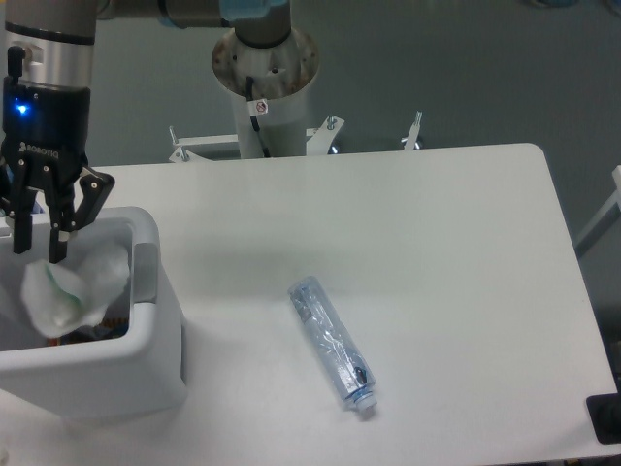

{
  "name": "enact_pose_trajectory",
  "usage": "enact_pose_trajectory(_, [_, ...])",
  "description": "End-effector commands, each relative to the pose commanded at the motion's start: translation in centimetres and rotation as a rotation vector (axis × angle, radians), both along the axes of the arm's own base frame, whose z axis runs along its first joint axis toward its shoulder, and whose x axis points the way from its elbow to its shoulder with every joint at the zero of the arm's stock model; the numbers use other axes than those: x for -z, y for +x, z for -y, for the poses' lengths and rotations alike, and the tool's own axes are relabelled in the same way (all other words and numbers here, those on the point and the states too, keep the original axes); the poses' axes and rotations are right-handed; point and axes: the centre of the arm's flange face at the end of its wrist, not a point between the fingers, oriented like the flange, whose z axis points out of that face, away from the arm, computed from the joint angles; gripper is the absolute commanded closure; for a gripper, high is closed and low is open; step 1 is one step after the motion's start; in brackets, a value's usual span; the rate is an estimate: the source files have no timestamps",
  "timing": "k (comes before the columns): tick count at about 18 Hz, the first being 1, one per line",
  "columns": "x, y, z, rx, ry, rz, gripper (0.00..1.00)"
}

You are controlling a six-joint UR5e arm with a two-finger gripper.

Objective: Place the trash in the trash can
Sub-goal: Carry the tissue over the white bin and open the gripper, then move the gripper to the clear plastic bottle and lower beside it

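From my one camera, looking down on the white desk [408, 243], I see the gripper [37, 248] at about 9 o'clock, right over the white bin [146, 330]. Its jaws are spread apart, with two dark fingers [60, 238] pointing down. A blue light glows on its body.

The wrapper [70, 289] is just under the fingers, inside the mouth of the bin. It looks like a crumpled whitish lump with a bit of green on it. I cannot tell if a finger still touches its top edge, but the jaws are not squeezing it. Under the wrapper, deep in the bin, I can make out some other small colored bits, too dark to name.

The bottle [332, 343] lies flat on the desk near 6 o'clock, well apart from the bin. It is clear and bluish and squashed. Its little cap end points toward 5 o'clock.

At 12 o'clock, behind the desk, stands the round base [264, 73] of the arm.
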Motion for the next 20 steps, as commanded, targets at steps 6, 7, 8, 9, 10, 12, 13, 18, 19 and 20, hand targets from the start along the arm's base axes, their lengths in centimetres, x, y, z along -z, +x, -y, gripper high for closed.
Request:
enact_pose_trajectory(6, [-0.6, -4.7, 1.2, -0.088, 0.011, 0.002, 0.0])
enact_pose_trajectory(7, [-0.6, -7.0, 1.8, -0.128, 0.012, 0.004, 0.0])
enact_pose_trajectory(8, [-0.4, -9.2, 2.5, -0.174, 0.011, 0.013, 0.0])
enact_pose_trajectory(9, [-0.4, -11.6, 3.4, -0.227, 0.012, 0.023, 0.0])
enact_pose_trajectory(10, [-0.1, -14.0, 4.2, -0.279, 0.01, 0.031, 0.0])
enact_pose_trajectory(12, [1.2, -18.8, 5.5, -0.367, -0.006, 0.052, 0.0])
enact_pose_trajectory(13, [1.5, -21.0, 6.5, -0.417, -0.006, 0.064, 0.0])
enact_pose_trajectory(18, [3.6, -29.7, 11.8, -0.594, -0.035, 0.101, 0.0])
enact_pose_trajectory(19, [4.0, -30.6, 12.7, -0.617, -0.04, 0.107, 0.0])
enact_pose_trajectory(20, [4.4, -32.3, 14.0, -0.651, -0.045, 0.113, 0.0])
